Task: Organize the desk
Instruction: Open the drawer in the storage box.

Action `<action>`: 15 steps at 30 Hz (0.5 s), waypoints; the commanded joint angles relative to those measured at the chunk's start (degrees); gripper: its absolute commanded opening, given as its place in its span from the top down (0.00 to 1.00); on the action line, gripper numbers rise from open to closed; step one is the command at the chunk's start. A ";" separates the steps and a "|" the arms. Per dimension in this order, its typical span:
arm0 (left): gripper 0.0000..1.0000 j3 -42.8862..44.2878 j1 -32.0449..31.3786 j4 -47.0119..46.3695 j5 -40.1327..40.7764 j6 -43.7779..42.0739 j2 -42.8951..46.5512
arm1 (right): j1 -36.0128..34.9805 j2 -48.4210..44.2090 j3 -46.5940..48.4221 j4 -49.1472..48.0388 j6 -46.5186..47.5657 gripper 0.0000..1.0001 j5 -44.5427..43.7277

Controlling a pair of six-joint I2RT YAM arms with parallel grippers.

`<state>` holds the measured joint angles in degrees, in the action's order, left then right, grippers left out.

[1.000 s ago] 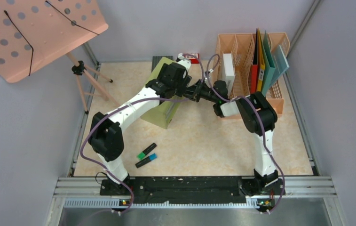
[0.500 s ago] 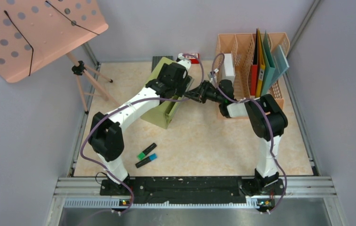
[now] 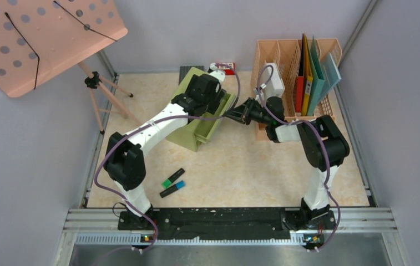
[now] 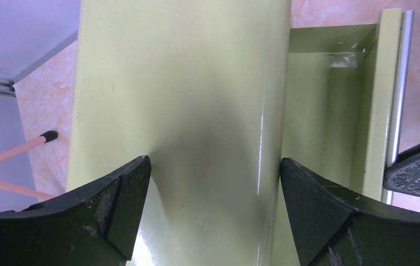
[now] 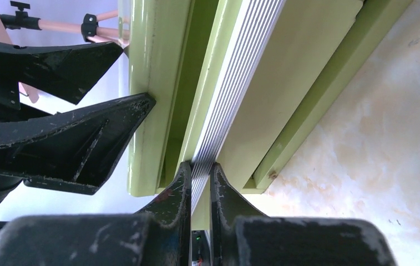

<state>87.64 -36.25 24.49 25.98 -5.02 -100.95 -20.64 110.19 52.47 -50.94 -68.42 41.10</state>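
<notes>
The desk surface carries a green drawer cabinet under the left fingers, which are spread wide over its top. Just right of them, the right fingers are pinched tight on the silver handle of its drawer, which stands pulled out.

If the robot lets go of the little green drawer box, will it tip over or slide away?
Probably neither tips nor slides far. The green drawer cabinet looks like stiff painted metal, lying broad on the desk. Its glossy skin may slip, so the left end effector braces it from above while the right end effector pinches the drawer handle.
</notes>
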 commanded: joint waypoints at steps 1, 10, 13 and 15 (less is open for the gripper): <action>0.10 -3.43 2.21 7.24 -1.39 1.61 -1.86 | 0.15 -7.23 -0.88 -7.04 3.80 1.00 4.36; 0.10 -3.98 2.24 6.97 -2.12 0.93 -1.07 | 0.90 -9.53 -1.98 -4.31 7.03 0.93 4.63; 0.09 -3.45 2.19 7.38 -2.91 0.94 -1.17 | 0.87 -9.38 -1.30 -2.13 8.65 0.75 4.47; 0.09 -3.19 2.22 7.44 -3.35 0.86 -1.05 | 0.95 -9.44 -0.90 -0.59 10.41 0.61 4.46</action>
<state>86.85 -36.07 23.59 25.04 -5.91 -100.47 -19.68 105.78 49.80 -47.90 -63.33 41.41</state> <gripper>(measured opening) 0.907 0.291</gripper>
